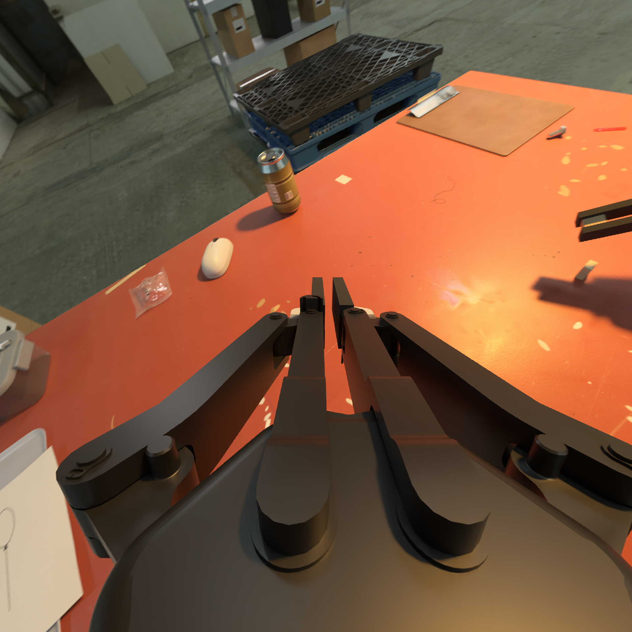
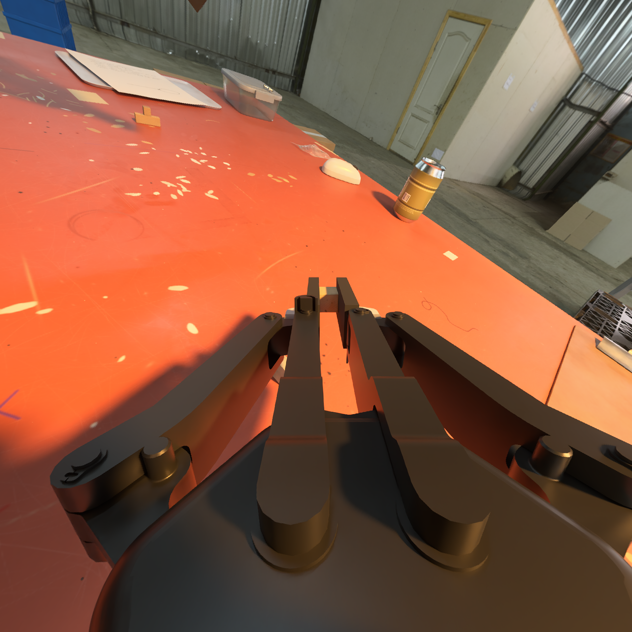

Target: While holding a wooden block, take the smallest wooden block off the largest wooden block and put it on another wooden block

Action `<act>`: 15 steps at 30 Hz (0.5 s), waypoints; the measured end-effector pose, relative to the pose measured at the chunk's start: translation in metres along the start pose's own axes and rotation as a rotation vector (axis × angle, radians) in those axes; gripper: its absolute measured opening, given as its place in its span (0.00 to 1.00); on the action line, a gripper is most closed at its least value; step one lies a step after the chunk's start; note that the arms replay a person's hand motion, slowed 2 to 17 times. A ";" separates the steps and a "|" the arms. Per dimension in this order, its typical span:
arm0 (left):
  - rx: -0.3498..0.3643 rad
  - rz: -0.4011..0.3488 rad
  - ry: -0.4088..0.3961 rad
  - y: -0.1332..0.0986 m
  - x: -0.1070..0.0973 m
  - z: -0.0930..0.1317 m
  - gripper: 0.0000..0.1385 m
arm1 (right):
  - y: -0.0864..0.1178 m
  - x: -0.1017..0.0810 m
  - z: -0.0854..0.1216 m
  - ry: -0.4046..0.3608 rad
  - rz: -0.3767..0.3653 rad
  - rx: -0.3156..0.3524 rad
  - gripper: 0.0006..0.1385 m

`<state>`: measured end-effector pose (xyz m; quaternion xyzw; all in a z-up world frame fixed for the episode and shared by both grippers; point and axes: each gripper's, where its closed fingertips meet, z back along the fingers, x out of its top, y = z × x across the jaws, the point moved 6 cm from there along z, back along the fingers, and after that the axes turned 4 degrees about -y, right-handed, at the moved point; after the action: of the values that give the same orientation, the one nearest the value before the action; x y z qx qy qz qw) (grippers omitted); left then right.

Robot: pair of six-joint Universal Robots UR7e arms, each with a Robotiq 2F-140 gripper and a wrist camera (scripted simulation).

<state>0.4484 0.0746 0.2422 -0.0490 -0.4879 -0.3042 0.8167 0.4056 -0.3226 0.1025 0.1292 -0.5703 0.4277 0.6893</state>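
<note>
paper sheet (image 1: 30, 533) (left edge) cut off

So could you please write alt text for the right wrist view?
The right gripper is shut on a small wooden block above an orange table. Farther off, a small block sits on a larger block, with a can and white mouse near the edge.

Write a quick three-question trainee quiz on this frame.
1. True or false: the right pincer is clamped on a small pale wooden block.
2. What sits on the orange block far across the table? A) a smaller block B) a clipboard C) a paper sheet
3. Fill in: the golden can stands closest to the white ____.

Key: 1 true; 2 A; 3 mouse.
</note>
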 end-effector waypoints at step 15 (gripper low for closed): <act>0.159 0.084 0.231 0.065 -0.042 0.012 0.11 | 0.003 0.000 -0.002 0.006 0.012 0.012 0.09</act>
<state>0.4604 0.1503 0.2276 0.0308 -0.4106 -0.2338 0.8808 0.4046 -0.3191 0.1011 0.1284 -0.5666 0.4356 0.6875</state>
